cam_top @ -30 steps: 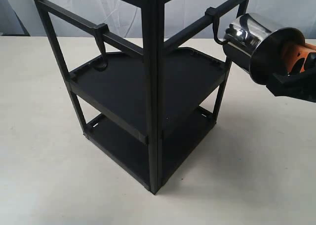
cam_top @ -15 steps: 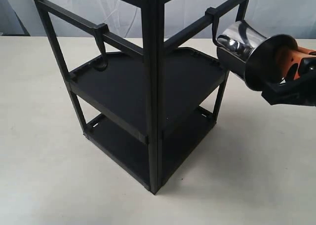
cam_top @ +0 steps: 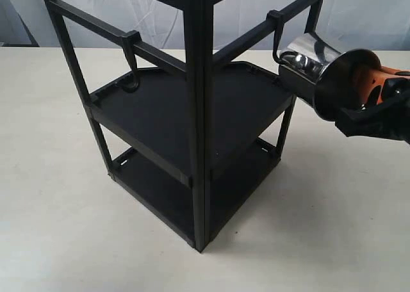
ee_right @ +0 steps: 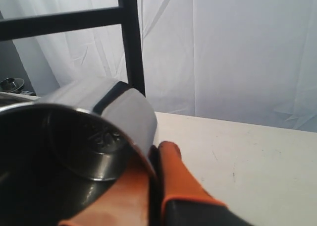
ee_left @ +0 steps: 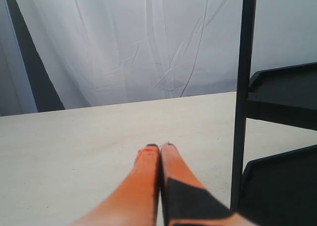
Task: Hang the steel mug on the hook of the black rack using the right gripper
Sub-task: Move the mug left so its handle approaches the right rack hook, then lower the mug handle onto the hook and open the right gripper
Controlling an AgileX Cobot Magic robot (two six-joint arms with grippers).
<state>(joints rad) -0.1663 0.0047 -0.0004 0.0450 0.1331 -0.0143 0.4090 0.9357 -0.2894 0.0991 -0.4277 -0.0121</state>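
Steel mug (cam_top: pixel 320 64): held in the air at the right side of the black rack (cam_top: pixel 195 113), tipped on its side, open mouth turned away from the rack and toward the right gripper (cam_top: pixel 378 97).
Right gripper: clamped on the mug's rim wall; in the right wrist view one orange finger (ee_right: pixel 171 176) lies outside the shiny wall and the other inside the mug's mouth.
Hook (cam_top: pixel 277 39): hangs from the rack's upper right crossbar; its curled lower end sits just beside the mug's base end, and contact cannot be told.
Mug handle: not clearly seen in any view.
Second hook (cam_top: pixel 131 61): on the left crossbar, well apart from the mug.
Left gripper (ee_left: pixel 161 149): low over the counter (ee_left: pixel 99 137) beside a rack post, orange fingers pressed together, holding nothing.
Rack: stands upright on the counter, both tray shelves bare.
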